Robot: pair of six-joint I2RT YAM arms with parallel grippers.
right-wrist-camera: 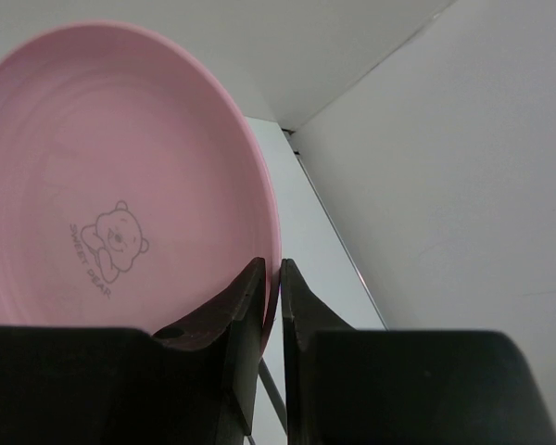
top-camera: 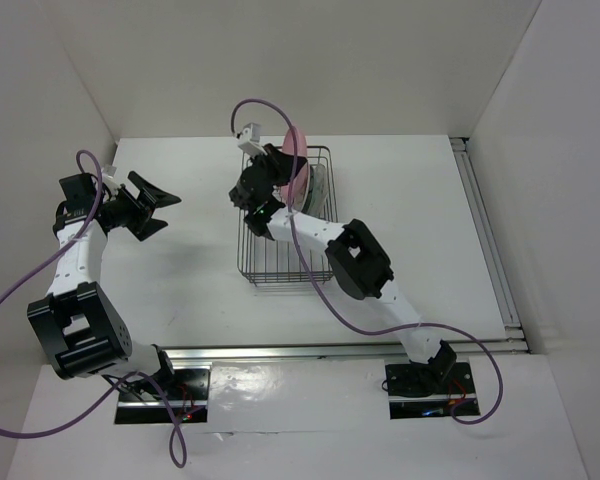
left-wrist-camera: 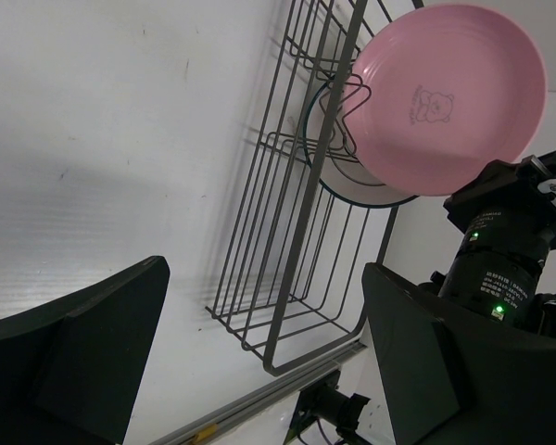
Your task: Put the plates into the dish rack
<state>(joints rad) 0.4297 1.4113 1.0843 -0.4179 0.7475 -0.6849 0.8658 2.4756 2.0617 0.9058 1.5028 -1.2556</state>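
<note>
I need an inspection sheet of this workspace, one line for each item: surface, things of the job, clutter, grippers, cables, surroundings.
Surface: white table, a few small dark marks, no spill seen.
Job's things: pink plate upright at the far end of the dish rack, cannot tell if it is seated; a dark-rimmed plate stands in the rack behind it; other plates not seen.
Clutter: nothing seen.
Grippers: left gripper open and empty, left of the rack; right gripper shut on the pink plate's rim.
Cables: purple cables hang in loose loops from both arms.
Surroundings: white walls on three sides; metal rail along the table's right edge.
</note>
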